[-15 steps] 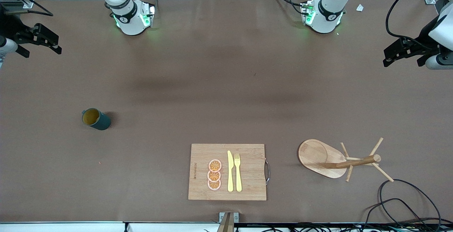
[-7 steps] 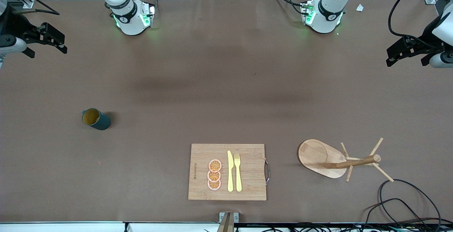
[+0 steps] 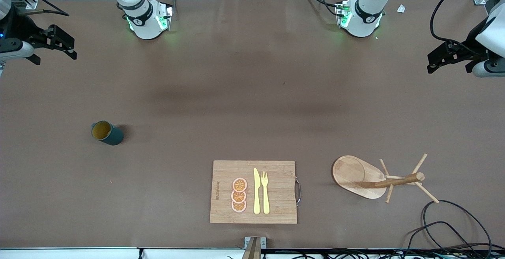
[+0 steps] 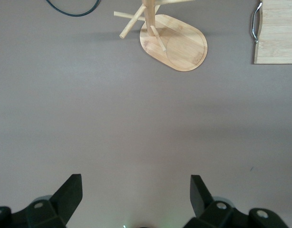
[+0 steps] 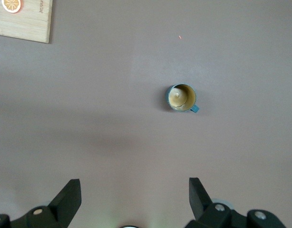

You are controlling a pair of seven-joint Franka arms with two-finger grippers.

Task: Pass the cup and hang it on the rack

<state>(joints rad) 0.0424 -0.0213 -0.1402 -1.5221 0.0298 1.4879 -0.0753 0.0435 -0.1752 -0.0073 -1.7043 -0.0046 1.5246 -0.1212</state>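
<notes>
Teal cup (image 3: 106, 132) upright near my right arm's end | right pincer (image 3: 55, 45) wide, closer | left pincer (image 3: 446, 57) wide, waiting above rack (image 3: 378, 178) end

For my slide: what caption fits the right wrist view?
Right hand open, high over bare table, teal cup upright below.
</notes>
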